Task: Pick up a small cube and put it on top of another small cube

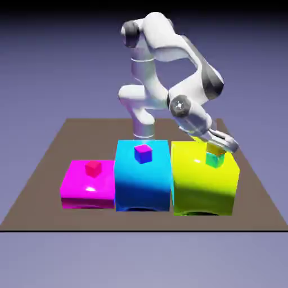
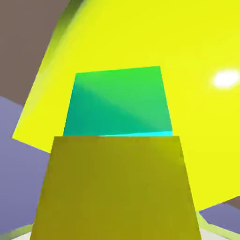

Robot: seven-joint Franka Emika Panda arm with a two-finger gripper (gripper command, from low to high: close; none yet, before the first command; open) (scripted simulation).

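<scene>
With the yellow cube (image 1: 215,148) held just above the teal cube (image 1: 213,160) atop the big yellow-green block (image 1: 203,185), the placing step is not yet complete. The hand (image 1: 223,145) straddles it, fingers closed on its sides. Next: lower the yellow cube straight and let go, without nudging the teal cube.
</scene>
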